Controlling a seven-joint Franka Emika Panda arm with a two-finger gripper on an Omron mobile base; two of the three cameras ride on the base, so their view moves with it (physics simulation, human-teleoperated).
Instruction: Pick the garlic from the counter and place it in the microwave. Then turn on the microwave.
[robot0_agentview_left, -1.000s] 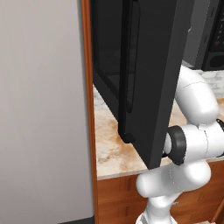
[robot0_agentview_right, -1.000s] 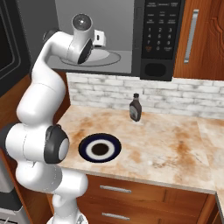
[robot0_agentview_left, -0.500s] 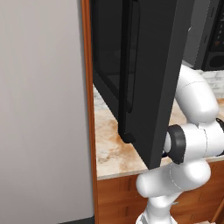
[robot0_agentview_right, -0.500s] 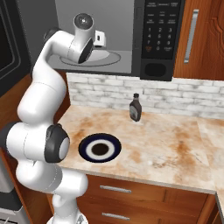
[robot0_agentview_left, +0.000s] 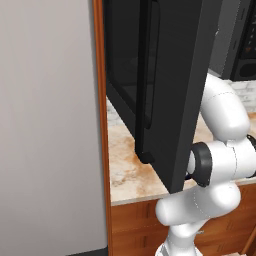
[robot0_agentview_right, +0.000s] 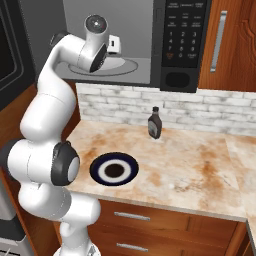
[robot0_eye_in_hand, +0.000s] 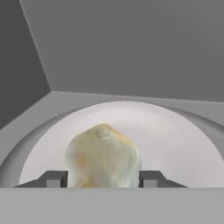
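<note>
I have the hand (robot0_eye_in_hand: 103, 178) inside the microwave (robot0_agentview_right: 182, 45), its two tips clamped on either side of the garlic (robot0_eye_in_hand: 103, 157), which hangs over the round turntable (robot0_eye_in_hand: 175, 131). I judge this the placing step. Next I should spread the tips to drop the bulb, back the arm out, swing the door (robot0_agentview_left: 165, 90) at my 9 o'clock closed, then press the button panel (robot0_agentview_right: 184, 35).

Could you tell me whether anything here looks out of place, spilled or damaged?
Nothing stands out. The microwave door hangs open, with the pincer shut on the garlic above the turntable inside. On the counter, the sauce bottle stands upright and the plate lies flat, with no spills.
</note>
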